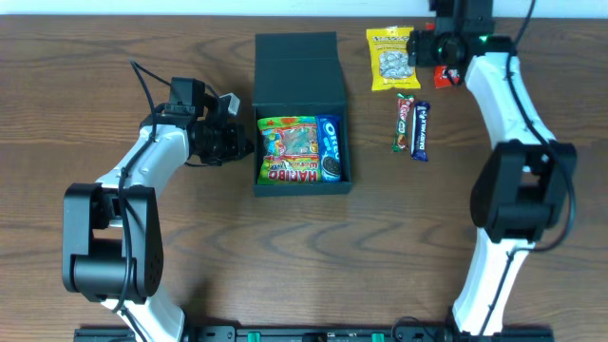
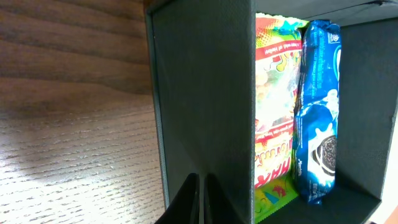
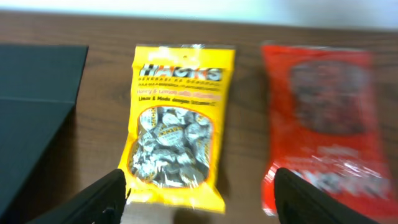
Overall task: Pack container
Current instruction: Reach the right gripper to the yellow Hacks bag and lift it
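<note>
- Your container (image 1: 302,187) sits in the middle of the wooden counter (image 1: 285,266). It is a dark box.
- Its lid (image 1: 296,68) is open. The lid lies back flat on the far side of the box.
- Two packets lie side by side in the container. The Haribo packet (image 1: 290,150) is on the left. The blue Oreo packet (image 1: 330,147) is on the right, against the right wall.
- Your left tool (image 1: 237,142) is just beside the left wall of the container, on the outside.
- In the left wrist view, the left tool (image 2: 202,183) has its fingers pressed together. Only a thin line shows between them. They point at the dark outer wall (image 2: 205,93). You cannot tell if they touch it.
- Your right tool (image 1: 429,46) is at the far right of the counter, well apart from the container.
- In the right wrist view, the right tool (image 3: 199,177) is spread wide and holds nothing.
- The yellow Hacks packet (image 3: 177,124) lies flat between its fingers.
- A red packet (image 3: 326,118) lies just to the right of the yellow one. It looks blurry.
- Nearer to you, a green and red candy bar (image 1: 404,122) and a dark blue candy bar (image 1: 420,131) lie side by side on the counter.
</note>
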Motion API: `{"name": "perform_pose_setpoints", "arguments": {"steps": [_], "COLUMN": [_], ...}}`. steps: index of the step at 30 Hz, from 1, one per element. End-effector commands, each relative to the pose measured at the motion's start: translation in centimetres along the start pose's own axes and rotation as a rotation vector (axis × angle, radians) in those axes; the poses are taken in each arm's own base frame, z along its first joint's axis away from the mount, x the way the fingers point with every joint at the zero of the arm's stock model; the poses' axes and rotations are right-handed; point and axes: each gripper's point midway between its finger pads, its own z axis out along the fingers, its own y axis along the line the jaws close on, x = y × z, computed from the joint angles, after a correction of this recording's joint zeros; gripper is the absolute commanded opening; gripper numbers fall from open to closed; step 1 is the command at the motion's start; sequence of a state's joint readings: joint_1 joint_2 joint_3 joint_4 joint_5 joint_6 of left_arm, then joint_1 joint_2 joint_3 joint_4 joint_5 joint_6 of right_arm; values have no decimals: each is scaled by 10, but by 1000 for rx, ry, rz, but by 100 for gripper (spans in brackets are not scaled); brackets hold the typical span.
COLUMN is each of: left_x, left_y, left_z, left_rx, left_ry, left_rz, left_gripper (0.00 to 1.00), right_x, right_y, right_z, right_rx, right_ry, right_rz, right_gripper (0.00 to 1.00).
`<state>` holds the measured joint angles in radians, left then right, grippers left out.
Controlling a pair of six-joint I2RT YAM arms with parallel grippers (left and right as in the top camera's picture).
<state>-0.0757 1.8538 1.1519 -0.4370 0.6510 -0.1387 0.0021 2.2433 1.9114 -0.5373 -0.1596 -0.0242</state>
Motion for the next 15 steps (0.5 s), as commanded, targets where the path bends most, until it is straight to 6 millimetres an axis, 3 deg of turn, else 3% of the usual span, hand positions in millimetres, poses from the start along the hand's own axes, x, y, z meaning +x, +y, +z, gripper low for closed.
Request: {"name": "perform_pose_setpoints", "arguments": {"steps": [1,7,12,15], "left_x": [2,2,2,2], "left_y": [1,1,1,1], "left_z": [2,2,2,2], "left_rx": [-4,-5,-4,-4], "left_ry": [5,6,6,5], "left_rz": [-22,-37,-47,-47], "left_gripper": [6,6,6,6], "right_x": [14,36,50,54], "right_y": [18,12,13,16], "right_z": [29,68,84,88], "right_rx": [-111,-62,-51,-48], "right_ry": [20,41,70,80], "right_rz": [-37,-40,-43,-48], "right_gripper": [72,70,69,59]}}
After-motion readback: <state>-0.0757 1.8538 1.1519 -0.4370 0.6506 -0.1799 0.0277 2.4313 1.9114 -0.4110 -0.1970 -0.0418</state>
